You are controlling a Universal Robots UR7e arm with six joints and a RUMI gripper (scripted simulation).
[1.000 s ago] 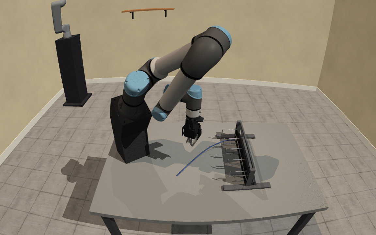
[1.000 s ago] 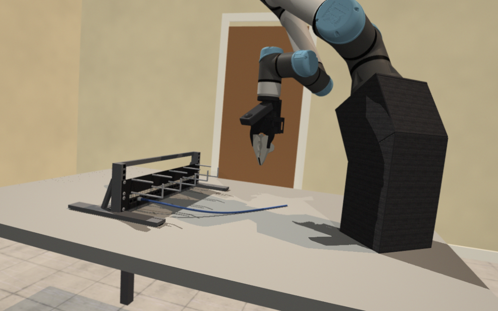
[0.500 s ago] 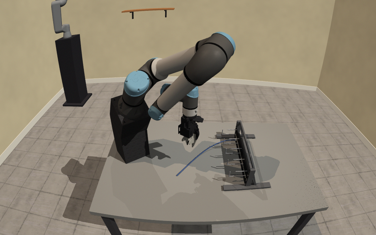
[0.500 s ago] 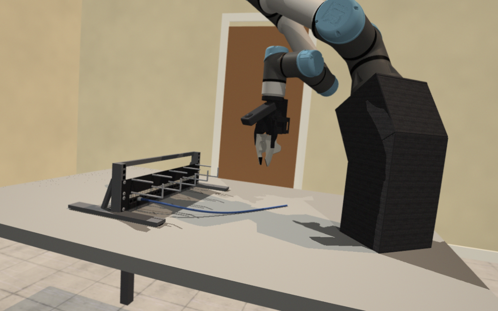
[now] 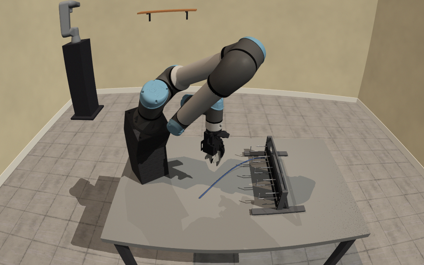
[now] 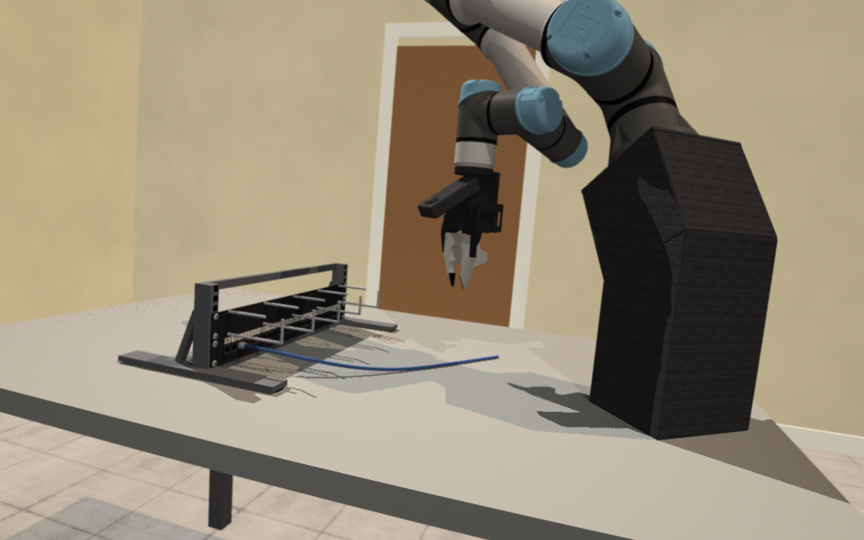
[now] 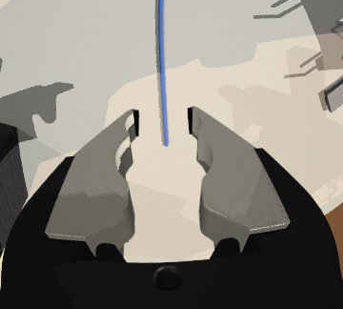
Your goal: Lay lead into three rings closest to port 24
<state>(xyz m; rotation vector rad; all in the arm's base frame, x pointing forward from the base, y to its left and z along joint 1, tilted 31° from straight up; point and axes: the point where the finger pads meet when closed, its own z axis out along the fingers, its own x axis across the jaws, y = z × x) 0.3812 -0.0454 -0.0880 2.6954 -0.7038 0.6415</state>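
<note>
Parted by a modest gap, with nothing between its fingertips, the pincer (image 5: 215, 163) (image 6: 457, 286) (image 7: 163, 111) hung above the table (image 5: 174, 230) (image 6: 355, 430) (image 7: 157, 228), pointing down. In the wrist view the blue lead (image 5: 220, 177) (image 6: 388, 368) (image 7: 162, 61) ran up between the tips, its free end lined up with the gap but below it, not gripped. The other end met the rack (image 5: 282, 197) (image 6: 203, 328) (image 7: 337, 95) near its low-numbered side, and the cable bowed out towards the robot, outside the steel rings (image 5: 274, 179) (image 6: 281, 332). I judged the step in hand to be the approach to a first grasp, with the laying not yet begun. The next move called for lowering over the cable, closing near its loose end, then lifting it across to the rings by port 24, without tugging the plug or tipping the upright rack. Broad shadows crossed the matt, pale tabletop and could have muddled the cable's outline. Beyond lay a tiled floor (image 5: 322, 115) (image 6: 32, 483), a wooden wall shelf (image 5: 164, 11) and a second, grey arm (image 5: 64, 19) on a black pillar (image 5: 78, 78).
</note>
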